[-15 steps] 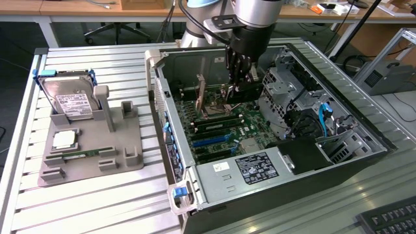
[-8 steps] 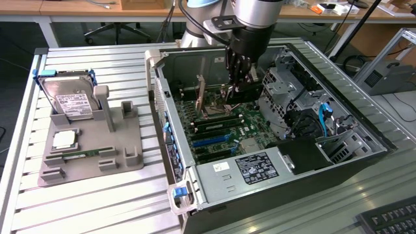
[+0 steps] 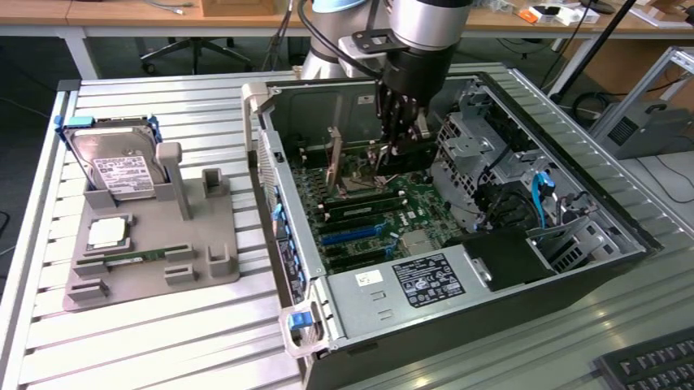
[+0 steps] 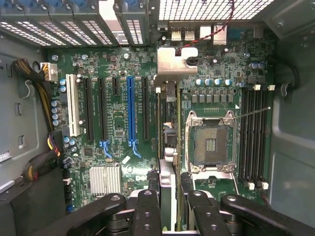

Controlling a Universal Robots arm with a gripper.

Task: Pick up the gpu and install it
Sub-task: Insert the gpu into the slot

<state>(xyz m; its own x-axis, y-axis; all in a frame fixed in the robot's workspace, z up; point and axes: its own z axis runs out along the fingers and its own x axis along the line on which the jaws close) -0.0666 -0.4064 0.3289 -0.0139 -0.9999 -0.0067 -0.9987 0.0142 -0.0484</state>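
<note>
Wrist view: hand [image 4: 170, 206] clamps the gpu [image 4: 167, 132] edge-on, fingers [image 4: 147, 211] on both sides, card standing upright over the motherboard [image 4: 118, 123] beside the blue slot [image 4: 131, 110]. Exterior view: hand down inside the open computer case [image 3: 325, 284]. Pickup done; card looks near its slot, seating unconfirmed, not released

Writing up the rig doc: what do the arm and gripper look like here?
The arm is a silver-grey tube with a black wrist section and a black bracket plate at its side. Black cables run behind it toward the base. The gripper is black and built of slim linkage bars; in the wrist view its fingers are matte black with round pivot screws. No markings are legible.
</note>
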